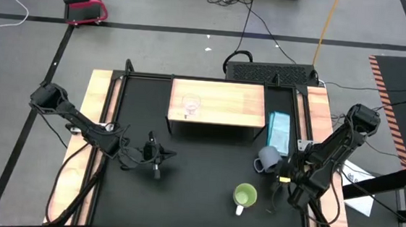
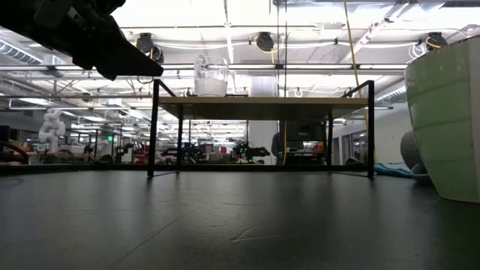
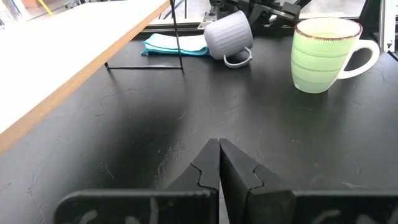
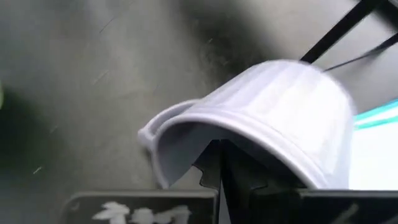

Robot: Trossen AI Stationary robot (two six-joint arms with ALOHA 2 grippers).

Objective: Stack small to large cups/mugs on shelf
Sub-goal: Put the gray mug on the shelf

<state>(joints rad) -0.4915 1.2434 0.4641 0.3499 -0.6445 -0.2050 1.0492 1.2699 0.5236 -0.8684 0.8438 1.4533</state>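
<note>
A black bench [image 1: 196, 200] with light-wood side strips stands on a grey workshop floor; a long open hall with ceiling lights shows behind it. Toward the bench's far edge stands the shelf [image 1: 225, 104], a low light-wood board on a thin black frame. The clear glass cup [image 1: 190, 105] sits upright on the shelf's left part. A folded blue cloth [image 1: 279, 130] lies on the bench just off the shelf's right end.

The grey-blue mug [image 1: 268, 158] is tipped on its side near the bench's right edge, just in front of the cloth. The right pincer [image 4: 221, 163] is closed at its open mouth, with no rim between the fingers. The mug's long axis lies roughly level, its mouth facing the right pincer and its handle low, close to the bench top. The lime-green mug [image 1: 244, 196] stands upright near the front right of the bench, white handle toward the front edge.

The left pincer [image 3: 219, 165] is closed and empty, hovering over the left half of the bench.

The step in hand looks like moving the grey-blue mug to the shelf. Done well, the right arm would lift it clear of the shelf edge, turn it mouth-up, and set it beside the glass cup without nudging it.
</note>
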